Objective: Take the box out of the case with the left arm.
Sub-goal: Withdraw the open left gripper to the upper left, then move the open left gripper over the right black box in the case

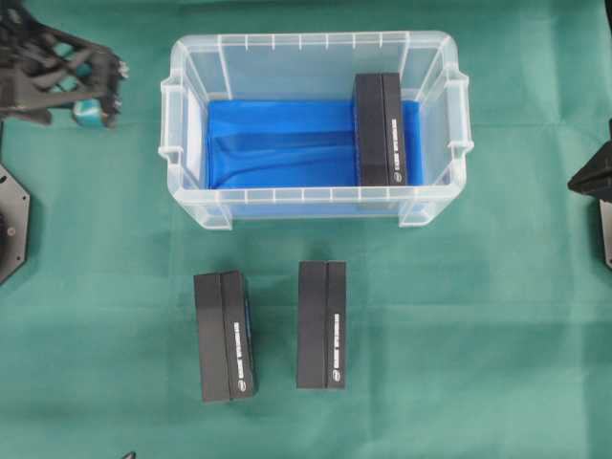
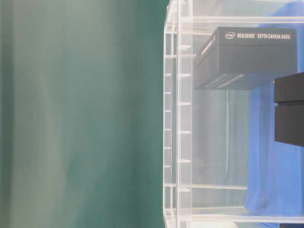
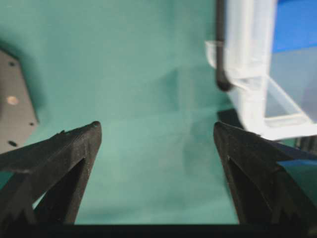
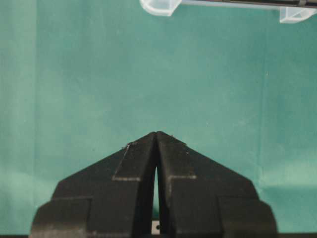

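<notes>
My left hand (image 1: 91,91) sits at the upper left of the overhead frame, over green cloth on the counter (image 1: 105,316), well apart from the case (image 1: 196,206). Fingers spread wide, nothing between them; in my left wrist view the two black tips (image 3: 84,141) frame bare cloth, with a corner of the case (image 3: 247,74) at upper right.

The case stands upper centre in the overhead frame, blue lining (image 1: 287,143) on its floor. The box (image 1: 381,129) lies inside, against the case's right end, long side running up and down the frame, white lettering on its right face. It is far to the right of my left hand, with the case's left wall between.

Two more black boxes lie on the cloth below the case: one lower left (image 1: 225,335), one just right of it (image 1: 320,325).

My right hand (image 4: 156,136) is closed, tips together, over cloth.
</notes>
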